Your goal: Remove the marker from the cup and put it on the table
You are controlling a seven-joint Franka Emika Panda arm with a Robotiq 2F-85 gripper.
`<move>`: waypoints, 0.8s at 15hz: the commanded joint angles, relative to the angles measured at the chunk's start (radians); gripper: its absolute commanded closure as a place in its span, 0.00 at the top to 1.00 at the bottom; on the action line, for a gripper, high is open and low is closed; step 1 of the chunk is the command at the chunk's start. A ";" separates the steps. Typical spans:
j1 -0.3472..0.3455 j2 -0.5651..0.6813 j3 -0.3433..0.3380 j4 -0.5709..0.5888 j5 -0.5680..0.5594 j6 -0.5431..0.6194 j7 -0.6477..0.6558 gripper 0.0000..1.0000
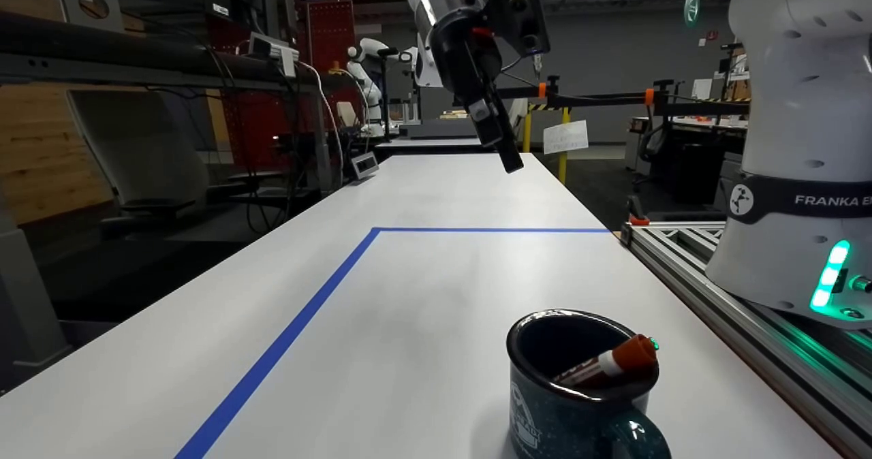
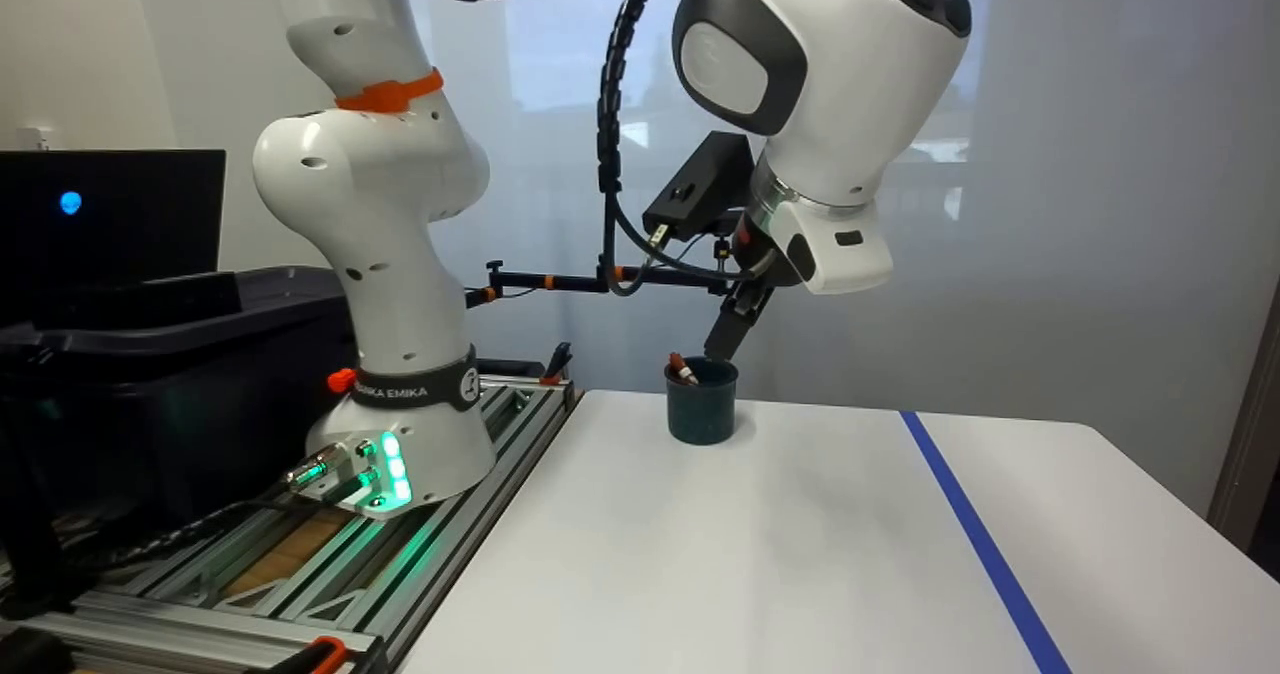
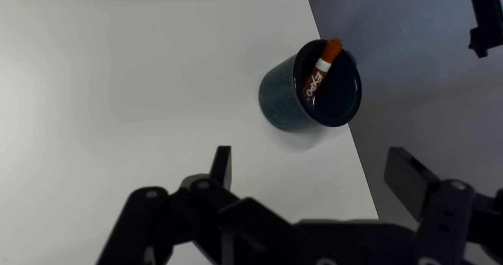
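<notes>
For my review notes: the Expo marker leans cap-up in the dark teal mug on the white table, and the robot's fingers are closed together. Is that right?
Not quite: the fingers are spread wide apart in the wrist view, not closed together. The rest holds: the Expo marker leans cap-up in the dark teal mug on the white table.
</notes>
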 commanded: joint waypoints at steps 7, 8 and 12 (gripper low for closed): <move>-0.009 0.014 0.016 0.014 0.012 -0.014 -0.015 1.00; -0.001 0.035 0.024 0.034 0.012 -0.030 -0.013 1.00; 0.026 0.115 0.086 0.156 -0.059 -0.141 0.039 1.00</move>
